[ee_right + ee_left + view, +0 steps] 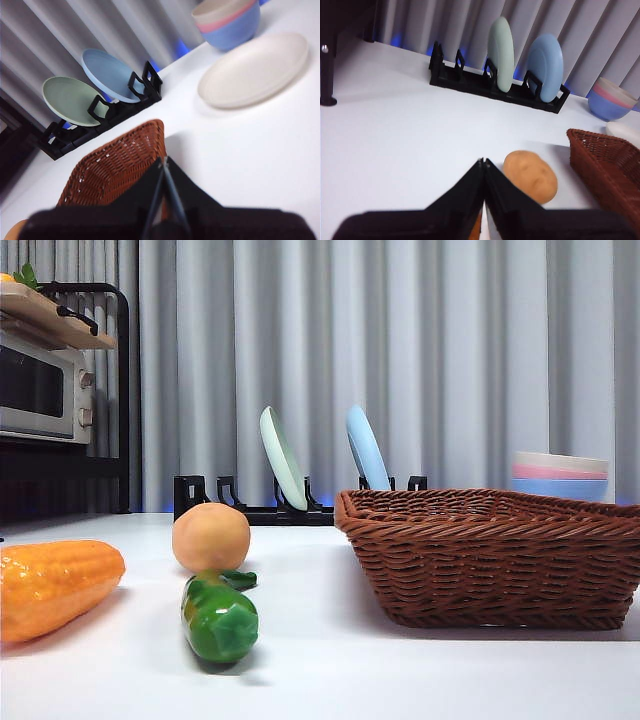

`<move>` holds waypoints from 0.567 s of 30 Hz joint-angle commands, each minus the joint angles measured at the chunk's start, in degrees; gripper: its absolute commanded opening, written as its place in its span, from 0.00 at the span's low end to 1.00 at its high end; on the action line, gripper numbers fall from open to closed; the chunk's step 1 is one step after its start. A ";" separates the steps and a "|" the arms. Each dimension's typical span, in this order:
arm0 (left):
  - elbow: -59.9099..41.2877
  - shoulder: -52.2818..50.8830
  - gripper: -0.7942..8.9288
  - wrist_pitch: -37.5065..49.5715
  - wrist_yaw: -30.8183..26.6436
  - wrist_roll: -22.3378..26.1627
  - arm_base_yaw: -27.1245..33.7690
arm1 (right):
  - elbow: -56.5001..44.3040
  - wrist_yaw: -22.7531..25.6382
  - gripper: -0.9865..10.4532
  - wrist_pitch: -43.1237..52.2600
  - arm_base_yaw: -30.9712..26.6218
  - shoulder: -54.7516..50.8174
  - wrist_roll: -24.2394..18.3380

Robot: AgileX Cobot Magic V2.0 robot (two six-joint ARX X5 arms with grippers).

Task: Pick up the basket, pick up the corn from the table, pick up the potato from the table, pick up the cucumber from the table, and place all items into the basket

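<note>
The brown wicker basket (495, 555) stands on the white table (330, 670) at the right; a corner of it shows in the left wrist view (610, 165) and in the right wrist view (117, 167). The corn (50, 585) lies at the left edge. The potato (211, 536) sits behind the green cucumber (218, 615) and shows in the left wrist view (531, 175). My left gripper (483, 162) is shut and empty, above the table near the potato. My right gripper (162, 162) is shut and empty, above the basket's corner. Neither arm shows in the front view.
A black dish rack (250, 505) holds a pale green plate (282, 457) and a blue plate (367, 447) at the back. Stacked bowls (560, 475) stand behind the basket. A white plate (252, 70) lies beside them. A microwave on a shelf (40, 390) stands at the far left.
</note>
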 commanded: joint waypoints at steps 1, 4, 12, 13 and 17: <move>3.15 3.87 0.08 0.48 0.07 2.99 0.15 | 3.65 -0.04 0.08 0.33 0.02 4.55 -3.96; 7.48 8.59 0.08 0.44 0.09 5.81 0.15 | 7.78 -0.09 0.08 0.31 0.02 9.77 -6.88; 20.00 23.37 0.08 -1.36 1.51 10.67 0.15 | 19.67 -5.25 0.08 -0.37 0.02 24.24 -12.41; 21.68 25.49 0.08 -2.03 2.27 10.97 0.15 | 21.38 -6.38 0.08 -1.25 0.02 26.23 -12.98; 28.30 33.79 0.08 -6.88 6.84 11.72 0.15 | 29.27 -11.21 0.08 -8.85 0.02 34.97 -17.33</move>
